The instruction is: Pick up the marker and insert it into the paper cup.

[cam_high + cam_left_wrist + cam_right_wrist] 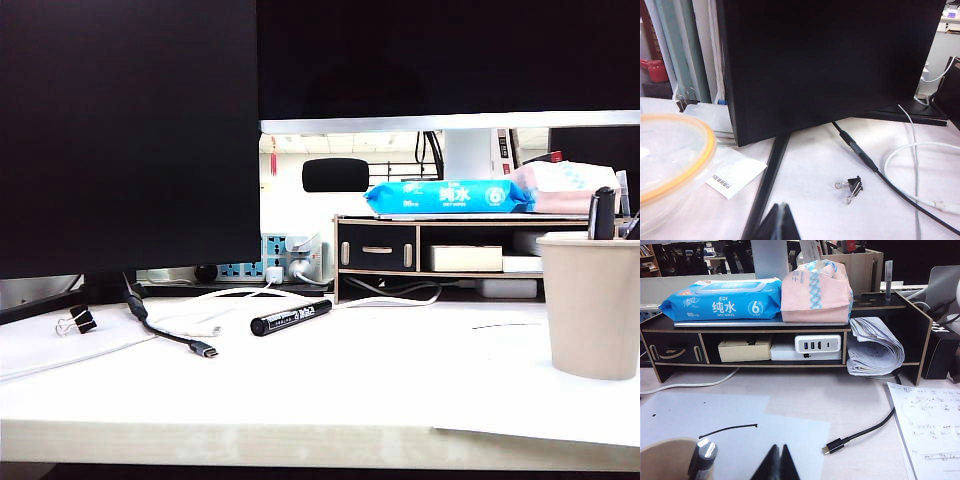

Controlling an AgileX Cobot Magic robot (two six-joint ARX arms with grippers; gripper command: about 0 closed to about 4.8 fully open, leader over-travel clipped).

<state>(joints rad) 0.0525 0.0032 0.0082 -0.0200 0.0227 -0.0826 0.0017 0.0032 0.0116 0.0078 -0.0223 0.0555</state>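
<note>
Marker (290, 318), black cylinder; hands (779, 220) (779, 460) closed.

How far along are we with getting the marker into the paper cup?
Nothing done yet: the marker lies untouched on the table. Another pen already stands in the paper cup. Nothing in hand: the left tool is shut and empty near the binder clip, the right tool shut and empty beside the cup. Left: grasp, lift, insert.
</note>
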